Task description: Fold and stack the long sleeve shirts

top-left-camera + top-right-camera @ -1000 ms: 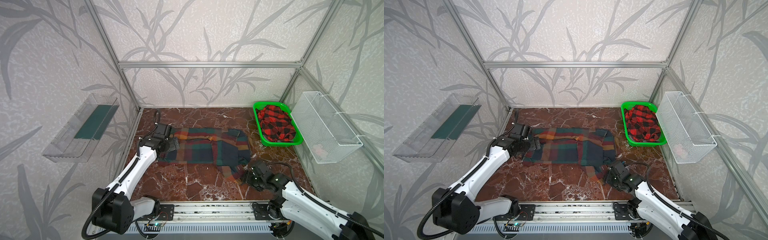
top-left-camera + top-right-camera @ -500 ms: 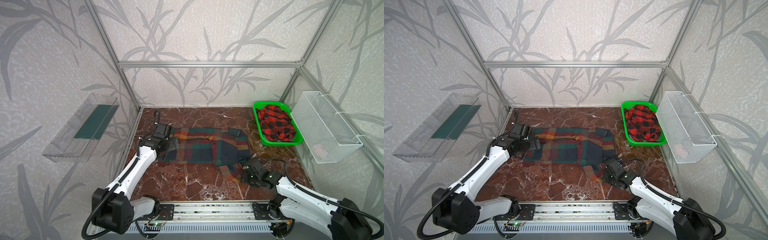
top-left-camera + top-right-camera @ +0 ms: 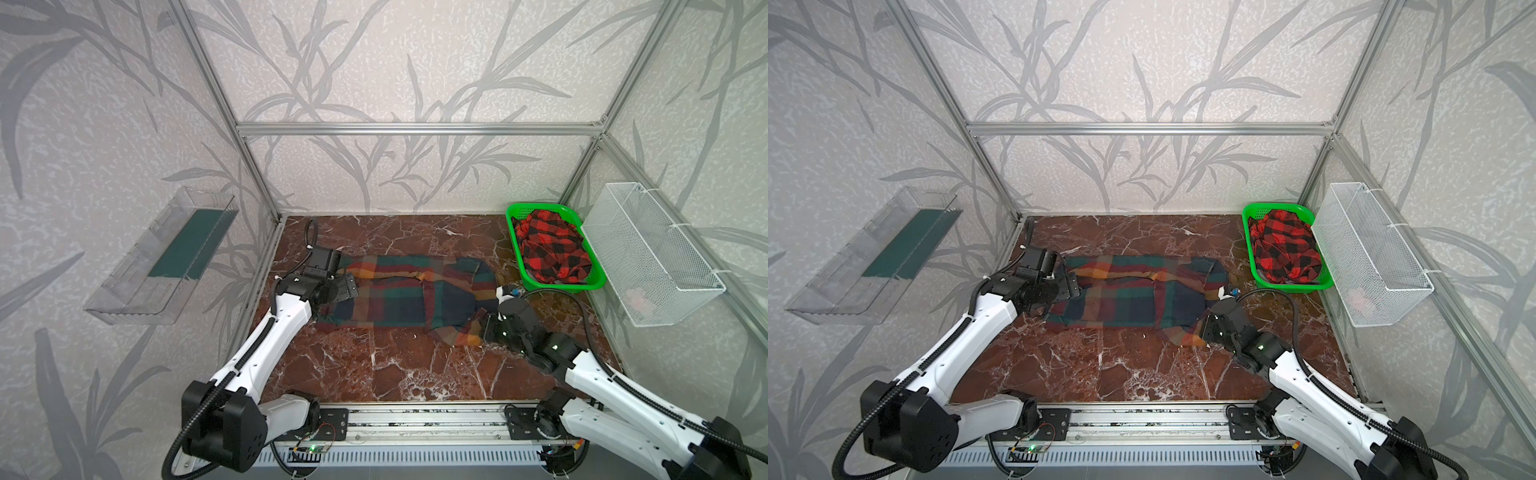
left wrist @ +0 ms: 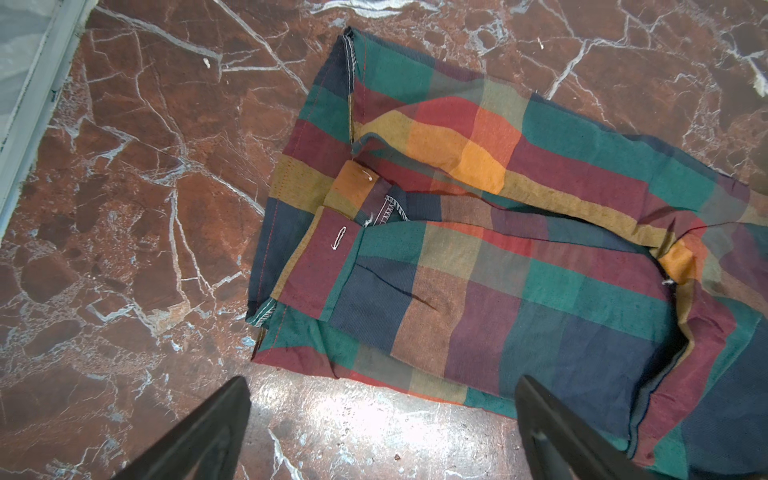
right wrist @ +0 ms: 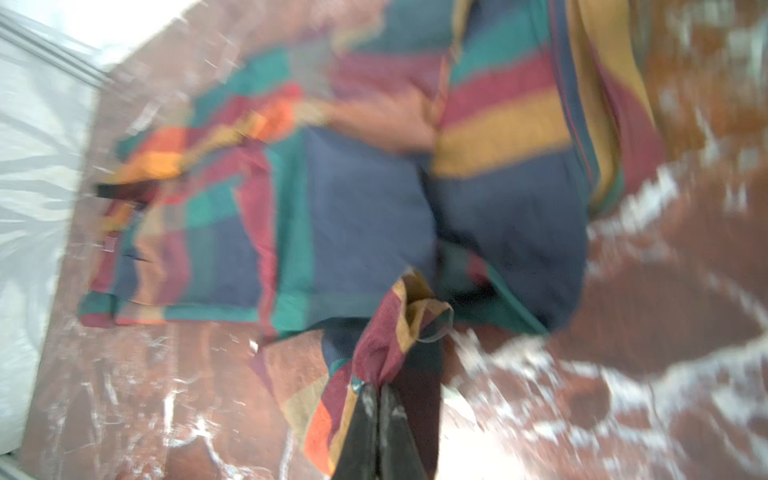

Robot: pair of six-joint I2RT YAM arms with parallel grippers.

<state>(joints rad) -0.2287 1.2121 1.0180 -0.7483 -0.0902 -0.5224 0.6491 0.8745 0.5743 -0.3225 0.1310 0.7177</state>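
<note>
Your left tool hangs spread wide over the hem end of the block-plaid shirt, gripping nothing. That shirt lies flat across the middle of the desk. At its near right corner, your right tool is pressed together on a bunched sleeve end. You're on the sleeve fold, I judge. Next, carry that end over onto the body without dragging the cloth. The red-and-black check shirt sits crumpled in the green basket, far right.

Green basket on marble tabletop, beside wall-hung wire basket.
</note>
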